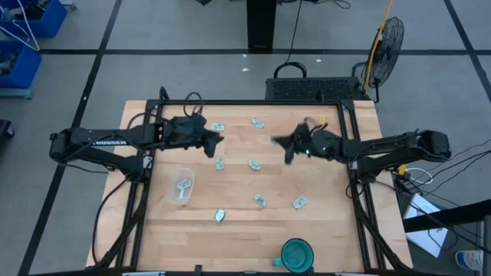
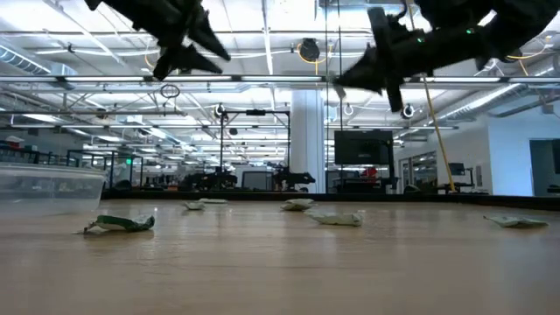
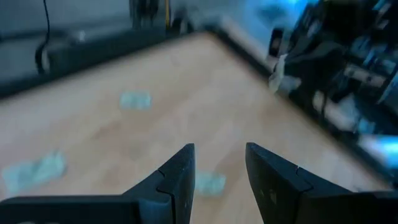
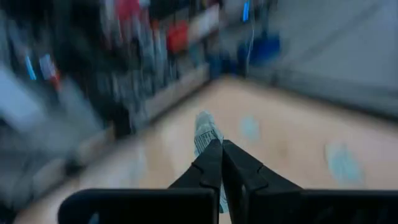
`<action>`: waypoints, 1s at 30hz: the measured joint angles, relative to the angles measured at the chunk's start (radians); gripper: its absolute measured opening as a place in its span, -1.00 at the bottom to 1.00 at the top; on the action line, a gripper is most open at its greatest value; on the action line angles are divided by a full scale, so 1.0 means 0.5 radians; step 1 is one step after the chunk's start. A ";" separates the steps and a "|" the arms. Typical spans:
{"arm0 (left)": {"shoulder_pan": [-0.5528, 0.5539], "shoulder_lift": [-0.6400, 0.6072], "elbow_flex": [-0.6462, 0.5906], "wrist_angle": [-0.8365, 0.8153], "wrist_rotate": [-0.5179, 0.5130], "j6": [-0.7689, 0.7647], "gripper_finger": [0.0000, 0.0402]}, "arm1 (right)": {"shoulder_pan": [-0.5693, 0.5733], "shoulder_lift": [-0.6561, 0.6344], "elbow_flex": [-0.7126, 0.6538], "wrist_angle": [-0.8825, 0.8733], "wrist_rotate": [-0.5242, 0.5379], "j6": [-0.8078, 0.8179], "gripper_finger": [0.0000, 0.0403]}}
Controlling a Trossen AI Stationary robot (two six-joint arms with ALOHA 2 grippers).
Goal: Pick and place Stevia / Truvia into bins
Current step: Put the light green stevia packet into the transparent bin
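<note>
Now the right tool [image 4: 221, 148] is clamped tight on one small flat pale green and white paper sachet [image 4: 207, 132], up in the air above the wooden tabletop [image 1: 322, 238].

Over on the other side, the left tool [image 3: 219, 163] hangs above the tabletop too, with its two dark fingers [image 3: 177, 177] apart and nothing between them. Both tools are high up, as the low view shows. More small sachets lie flat on the wood, spread out, some between the two arms [image 1: 254, 164] and some nearer the front edge [image 1: 299, 202]. A small see-through plastic tub [image 1: 182, 185] sits on the tabletop below the left arm, with a sachet inside it. One sachet [image 1: 220, 215] lies just beside the tub. A round teal cup [image 1: 296, 254] stands near the front edge.
</note>
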 joint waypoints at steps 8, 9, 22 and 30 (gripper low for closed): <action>0.032 0.181 0.003 0.653 -0.051 0.309 -0.27 | -0.150 0.385 0.294 0.474 -0.149 -0.032 -1.00; 0.034 0.213 0.004 0.671 -0.052 0.335 -0.27 | -0.150 0.447 0.355 0.482 -0.195 -0.050 -1.00; 0.033 0.440 0.000 0.706 0.038 0.437 -0.27 | -0.149 0.892 0.822 0.222 -0.423 -0.195 -1.00; 0.085 0.438 0.000 0.717 0.048 0.522 -0.27 | -0.149 0.899 0.828 0.235 -0.429 -0.194 -1.00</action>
